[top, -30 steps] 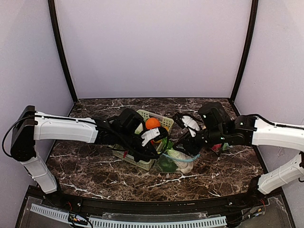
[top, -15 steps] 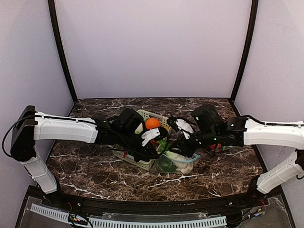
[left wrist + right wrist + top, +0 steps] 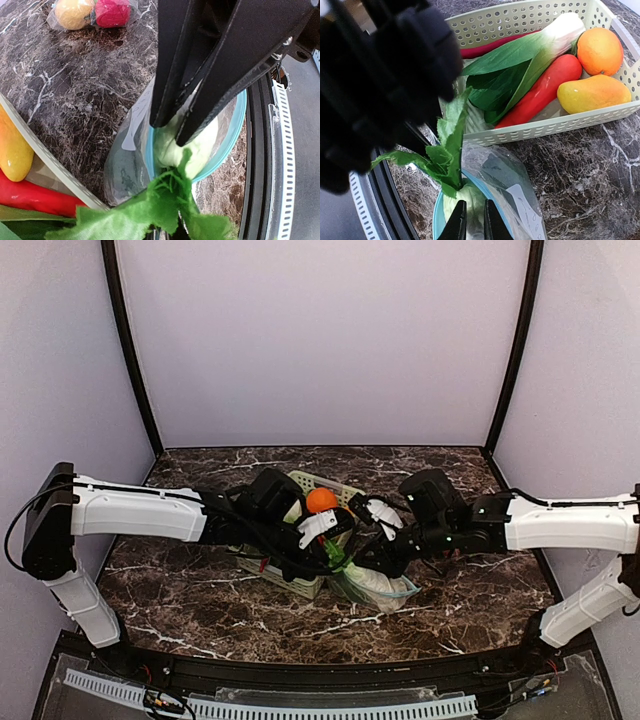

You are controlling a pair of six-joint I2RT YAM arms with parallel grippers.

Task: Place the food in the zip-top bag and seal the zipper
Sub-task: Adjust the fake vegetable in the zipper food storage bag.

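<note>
Dark marble worktop [image 3: 180, 590] under everything.

Pale green lattice basket [image 3: 555, 127], upper right of the right wrist view, with other food lying in it.

Clear zip-top bag with a blue rim [image 3: 515, 185] lies just below the basket's near wall, its mouth turned away from the basket.

Green leafy vegetable with a pale stalk [image 3: 452, 145]: stalk end is inside the bag mouth, leaves are outside.
- Leaves point up-frame toward the basket.
- Long axis is near vertical in this view, roughly in line with the bag's length.

Right gripper [image 3: 473, 206] comes in from the bottom edge, fingers a little apart against the pale stalk. Right arm is therefore the nearer.

Left gripper [image 3: 170, 132] is at the bottom edge of the left wrist view, mostly hidden by the leaves. Whether it nips the film, cannot tell.

Judgement: the next move is a push along that axis, stalk first and deeper in, with the leaves following last.
</note>
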